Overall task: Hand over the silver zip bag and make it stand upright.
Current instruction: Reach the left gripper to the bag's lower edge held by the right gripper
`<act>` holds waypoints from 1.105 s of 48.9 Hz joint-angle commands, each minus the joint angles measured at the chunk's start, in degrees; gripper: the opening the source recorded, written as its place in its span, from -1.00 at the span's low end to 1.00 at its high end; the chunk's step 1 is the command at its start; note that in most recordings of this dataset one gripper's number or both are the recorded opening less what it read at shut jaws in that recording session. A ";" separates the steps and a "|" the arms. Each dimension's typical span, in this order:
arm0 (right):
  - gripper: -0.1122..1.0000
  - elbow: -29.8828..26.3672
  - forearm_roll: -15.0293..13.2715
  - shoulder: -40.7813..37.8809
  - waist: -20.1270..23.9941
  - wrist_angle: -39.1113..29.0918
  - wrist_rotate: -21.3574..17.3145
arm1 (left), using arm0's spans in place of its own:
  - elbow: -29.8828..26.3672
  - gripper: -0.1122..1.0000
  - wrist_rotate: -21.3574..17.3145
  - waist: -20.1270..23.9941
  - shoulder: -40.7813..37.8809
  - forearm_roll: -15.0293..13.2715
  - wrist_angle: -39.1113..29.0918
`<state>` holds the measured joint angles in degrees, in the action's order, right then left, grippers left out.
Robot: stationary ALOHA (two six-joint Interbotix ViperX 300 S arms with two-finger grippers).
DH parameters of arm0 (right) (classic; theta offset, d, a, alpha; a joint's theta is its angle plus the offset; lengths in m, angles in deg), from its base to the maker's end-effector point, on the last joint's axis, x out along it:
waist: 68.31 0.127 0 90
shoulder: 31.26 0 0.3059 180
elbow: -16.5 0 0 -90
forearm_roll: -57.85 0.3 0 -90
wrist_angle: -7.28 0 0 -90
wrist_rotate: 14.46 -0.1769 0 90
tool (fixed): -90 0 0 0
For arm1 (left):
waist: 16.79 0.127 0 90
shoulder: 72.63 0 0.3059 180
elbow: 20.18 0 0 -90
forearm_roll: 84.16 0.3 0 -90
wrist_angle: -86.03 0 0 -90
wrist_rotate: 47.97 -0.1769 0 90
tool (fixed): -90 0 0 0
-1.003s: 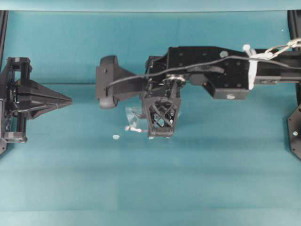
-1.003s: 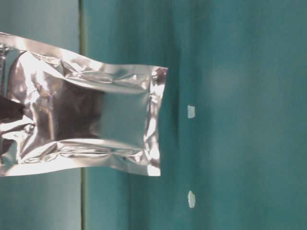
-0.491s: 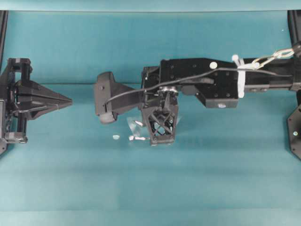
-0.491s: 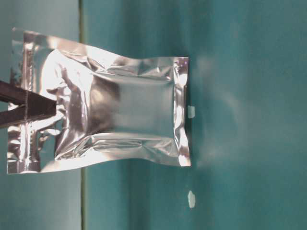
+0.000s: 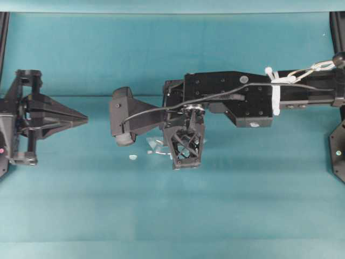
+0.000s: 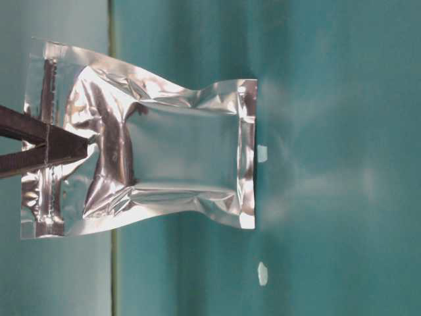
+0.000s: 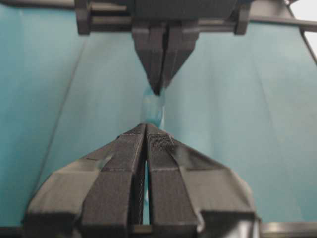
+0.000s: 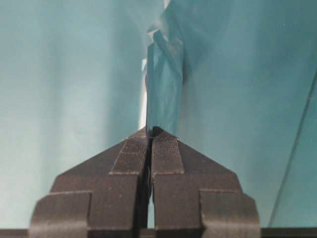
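Tabletop point(image 5: 81, 205): teal cloth, two small white flecks lying on it.

Right hand point(image 6: 62, 146): jaws pressed together on the zip end of the silver zip bag point(image 6: 184, 161). It hangs just left of the overhead view's centre, at about 9 o'clock of the hand's lattice finger. In the rotated table-level view the bottom seam appears to meet the cloth, contact not certain.

Left hand point(image 5: 81, 116): at 9 o'clock of the overhead view, well apart from the bag, jaws fully closed, holding nothing.

Handling, judged: light, thin foil; crinkles readily; slick. Puffy centre would dent and slide. Flat sealed borders grip best. The zip strip suits placement, leaving the bottom free. Bag looks slim edge-on, so toppling on release is likely.
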<state>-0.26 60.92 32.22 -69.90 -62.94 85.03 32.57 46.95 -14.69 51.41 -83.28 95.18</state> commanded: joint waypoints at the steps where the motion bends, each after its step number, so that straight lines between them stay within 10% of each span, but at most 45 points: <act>1: -0.76 -0.35 0.00 0.53 0.35 0.26 0.53 | -0.62 -0.78 0.53 0.18 -1.32 0.18 0.88; 13: -0.76 -0.26 0.00 0.53 0.35 0.70 0.44 | 0.18 -0.63 0.62 0.26 -3.34 0.18 5.63; 29: -0.76 -0.26 0.00 0.53 0.35 1.67 0.44 | 4.22 0.88 5.10 0.00 -9.93 0.18 15.29; 54: -0.76 0.00 0.00 0.53 0.35 2.72 0.44 | 1.41 0.77 5.01 -0.26 -36.21 0.18 35.16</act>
<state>0.00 60.92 32.22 -69.72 -60.83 85.03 36.18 52.14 -14.69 18.89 -83.28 126.99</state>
